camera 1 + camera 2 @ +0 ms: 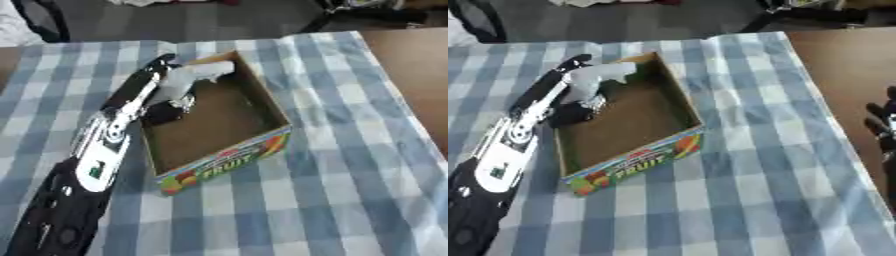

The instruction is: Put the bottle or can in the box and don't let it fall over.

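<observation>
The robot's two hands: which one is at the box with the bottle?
The left hand, reaching over the box's left wall, fingers round a pale bottle. The right hand sits idle at the right edge, off the cloth.

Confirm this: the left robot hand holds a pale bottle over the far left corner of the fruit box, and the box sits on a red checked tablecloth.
Wrong on the colour. The left eye view shows the tablecloth is blue and white checked, not red. The rest stands: the left robot hand holds the pale bottle over the far left corner of the fruit box.

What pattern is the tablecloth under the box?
Blue and white checks on the tablecloth, clearest in the left eye view around the box.
</observation>
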Action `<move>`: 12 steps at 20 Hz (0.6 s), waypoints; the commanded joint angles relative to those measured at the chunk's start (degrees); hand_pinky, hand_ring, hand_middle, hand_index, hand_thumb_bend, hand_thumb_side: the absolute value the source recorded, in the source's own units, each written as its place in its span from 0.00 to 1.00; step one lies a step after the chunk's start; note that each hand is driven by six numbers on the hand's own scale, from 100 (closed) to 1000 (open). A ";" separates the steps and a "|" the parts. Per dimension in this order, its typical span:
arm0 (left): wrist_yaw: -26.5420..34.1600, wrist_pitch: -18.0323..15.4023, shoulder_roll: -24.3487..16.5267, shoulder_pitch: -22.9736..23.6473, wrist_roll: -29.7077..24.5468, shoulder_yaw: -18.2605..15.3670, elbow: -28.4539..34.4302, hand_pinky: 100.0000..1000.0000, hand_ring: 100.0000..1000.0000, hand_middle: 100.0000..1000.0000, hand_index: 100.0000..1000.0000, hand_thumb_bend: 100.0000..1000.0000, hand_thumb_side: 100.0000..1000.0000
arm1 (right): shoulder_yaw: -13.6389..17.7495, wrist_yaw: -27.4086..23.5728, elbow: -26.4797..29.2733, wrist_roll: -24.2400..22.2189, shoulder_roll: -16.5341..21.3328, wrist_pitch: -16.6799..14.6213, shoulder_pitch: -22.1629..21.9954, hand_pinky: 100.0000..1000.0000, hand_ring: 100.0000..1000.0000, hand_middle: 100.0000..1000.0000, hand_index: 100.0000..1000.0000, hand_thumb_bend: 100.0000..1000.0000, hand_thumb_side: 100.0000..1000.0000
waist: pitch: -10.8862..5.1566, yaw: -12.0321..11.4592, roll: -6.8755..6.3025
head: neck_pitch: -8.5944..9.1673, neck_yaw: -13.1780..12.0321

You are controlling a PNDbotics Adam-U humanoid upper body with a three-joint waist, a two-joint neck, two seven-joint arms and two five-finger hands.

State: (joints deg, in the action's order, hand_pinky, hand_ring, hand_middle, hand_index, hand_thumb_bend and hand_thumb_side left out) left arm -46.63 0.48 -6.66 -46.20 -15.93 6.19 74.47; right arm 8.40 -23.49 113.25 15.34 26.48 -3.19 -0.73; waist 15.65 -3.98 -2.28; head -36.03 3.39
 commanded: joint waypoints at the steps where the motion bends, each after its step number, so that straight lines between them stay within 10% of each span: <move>1: -0.60 -0.77 -1.95 -0.47 -1.56 -0.39 2.61 1.00 1.00 1.00 0.90 0.17 0.94 | 0.25 0.16 1.34 0.07 1.09 -0.03 -0.08 0.94 0.91 1.00 0.89 0.00 0.54 | -1.18 -0.13 0.21 | 0.89 0.27; 8: 0.91 -3.05 -2.81 -0.42 -8.38 -1.03 5.94 1.00 1.00 1.00 0.91 0.00 0.82 | 0.33 0.06 1.34 0.09 1.17 -0.13 -0.24 0.94 0.91 1.00 0.89 0.00 0.54 | -1.35 -0.24 0.26 | 0.64 0.52; 12: 6.70 -1.37 -3.13 -0.42 -13.13 -2.02 8.30 1.00 1.00 1.00 0.91 0.00 0.20 | 0.37 0.01 1.34 0.11 1.18 -0.15 -0.31 0.94 0.91 1.00 0.89 0.00 0.54 | -1.44 -0.30 0.22 | 0.57 0.58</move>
State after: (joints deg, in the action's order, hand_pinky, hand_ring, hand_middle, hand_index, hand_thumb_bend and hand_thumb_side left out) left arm -41.64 -1.26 -8.54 -45.83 -27.72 4.92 80.97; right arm 8.41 -23.49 113.25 15.37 26.48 -3.22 -1.10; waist 15.56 -4.27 -2.28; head -36.03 3.74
